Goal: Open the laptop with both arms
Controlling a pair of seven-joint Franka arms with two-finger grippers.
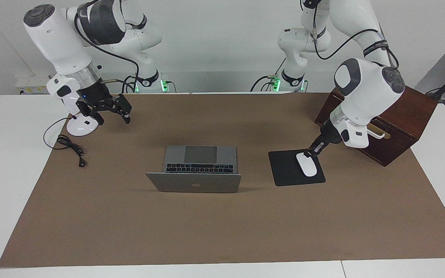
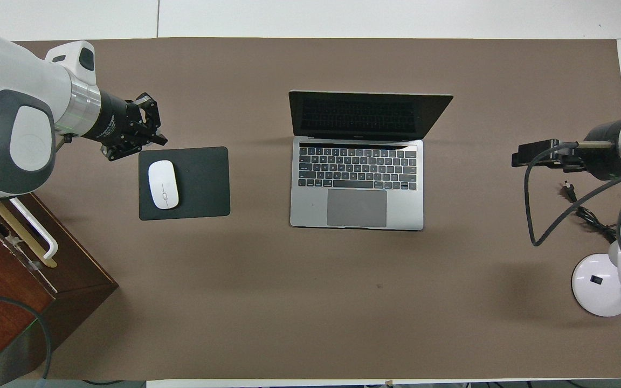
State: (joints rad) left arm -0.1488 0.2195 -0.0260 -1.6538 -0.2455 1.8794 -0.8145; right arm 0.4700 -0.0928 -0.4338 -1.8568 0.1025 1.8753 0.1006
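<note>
The silver-grey laptop (image 1: 200,159) (image 2: 356,186) stands open in the middle of the brown mat, its screen upright and its black keys and grey trackpad facing the robots. Neither gripper touches it. My left gripper (image 1: 309,153) (image 2: 158,141) is shut and hangs well above the edge of the mouse pad, close to the mouse, toward the left arm's end of the table. My right gripper (image 1: 113,118) (image 2: 521,156) is raised over the mat beside the lamp's base, toward the right arm's end. It is open with nothing in it.
A white mouse (image 1: 307,165) (image 2: 163,185) lies on a black mouse pad (image 1: 286,170) (image 2: 202,183) beside the laptop. A dark wooden box (image 1: 392,112) (image 2: 14,280) with a white handle stands at the left arm's end. A white lamp base (image 1: 82,125) (image 2: 601,285) and a black cable (image 1: 70,146) lie at the right arm's end.
</note>
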